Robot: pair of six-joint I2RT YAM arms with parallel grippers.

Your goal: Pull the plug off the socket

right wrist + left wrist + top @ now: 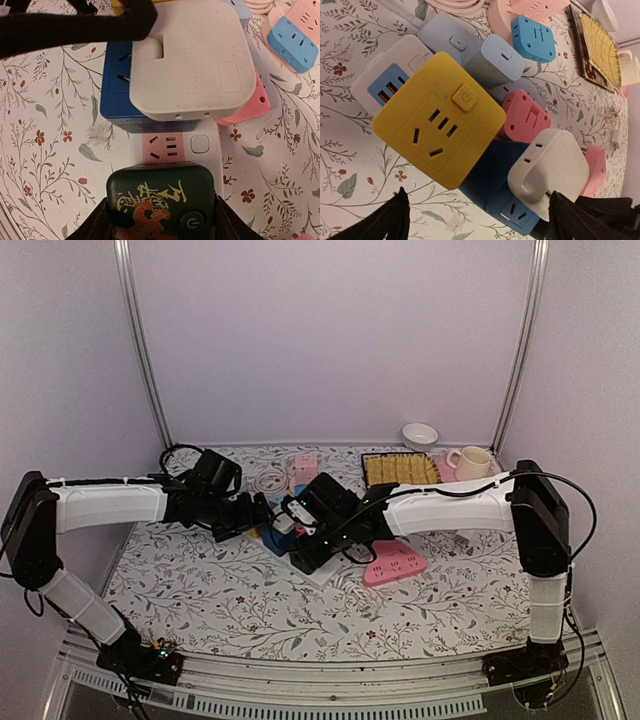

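Dark green adapter bears gold dragon print; tablecloth floral.

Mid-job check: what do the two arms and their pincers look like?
The left arm and right arm have white tubular shells between black joint housings, with thin black cables looping alongside. The left pincer and right pincer are all black, tapering towards the tips.

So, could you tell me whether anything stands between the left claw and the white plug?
Nothing visible does. The white plug sits on the blue socket right ahead of the open left claw; the yellow socket cube lies beside it.
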